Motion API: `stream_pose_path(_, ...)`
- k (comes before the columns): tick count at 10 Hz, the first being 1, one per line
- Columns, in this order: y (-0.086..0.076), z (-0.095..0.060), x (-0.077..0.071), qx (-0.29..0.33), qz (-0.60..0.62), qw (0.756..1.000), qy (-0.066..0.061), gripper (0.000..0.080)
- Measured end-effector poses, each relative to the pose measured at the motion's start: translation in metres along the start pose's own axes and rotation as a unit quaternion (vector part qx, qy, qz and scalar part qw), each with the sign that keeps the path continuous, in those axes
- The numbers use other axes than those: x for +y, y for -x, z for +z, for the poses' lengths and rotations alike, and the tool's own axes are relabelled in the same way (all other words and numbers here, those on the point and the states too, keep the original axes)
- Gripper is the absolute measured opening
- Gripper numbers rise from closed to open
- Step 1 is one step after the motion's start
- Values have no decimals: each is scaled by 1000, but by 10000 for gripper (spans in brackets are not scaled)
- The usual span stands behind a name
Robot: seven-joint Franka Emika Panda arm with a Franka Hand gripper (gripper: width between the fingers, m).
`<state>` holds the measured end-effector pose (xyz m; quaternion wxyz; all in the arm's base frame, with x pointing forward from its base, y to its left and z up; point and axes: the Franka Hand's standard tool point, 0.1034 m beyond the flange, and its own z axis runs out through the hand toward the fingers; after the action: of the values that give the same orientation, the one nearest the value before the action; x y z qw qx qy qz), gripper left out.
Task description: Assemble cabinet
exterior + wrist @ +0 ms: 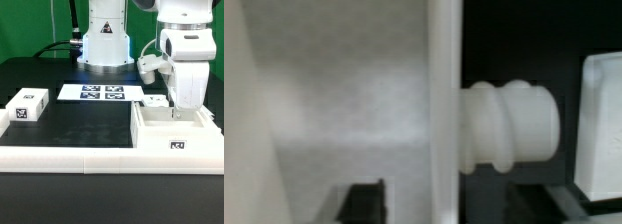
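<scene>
we are seeing the cabinet (160, 135) sitting in the lower right of the exterior view, a stiff, light, slick plastic box by our judgement; we are favouring a pinch across one thin upright wall. the pincer (183, 102) is hanging at its rear wall, and we are failing to tell its opening or any hold

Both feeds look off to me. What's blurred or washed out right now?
Exterior view: evenly lit and fairly sharp, but the white cabinet barely separates from the white rail in front of it. Wrist view: a close white panel is out of focus and washed out; the ribbed white knob at its edge has soft outlines.
</scene>
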<state>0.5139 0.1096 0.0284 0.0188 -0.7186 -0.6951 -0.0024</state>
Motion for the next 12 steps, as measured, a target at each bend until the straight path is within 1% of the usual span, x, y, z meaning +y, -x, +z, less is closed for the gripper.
stream_pose_path(1,0,0,0,0,0,1000,0,432)
stream_pose_path(2,0,0,0,0,0,1000,0,608)
stream_pose_path(3,0,0,0,0,0,1000,0,608)
stream_pose_path(4,1,0,0,0,0,1000,0,760)
stream_pose_path(5,1,0,0,0,1,1000,0,787)
stream_pose_path(8,1,0,0,0,1,1000,0,797)
stream_pose_path(9,1,-4,-2,-1,1,1000,2,797)
stream_pose_path(11,2,-19,-8,-5,1,1000,6,797)
stream_pose_path(12,1,-28,-11,-7,4,1000,9,797)
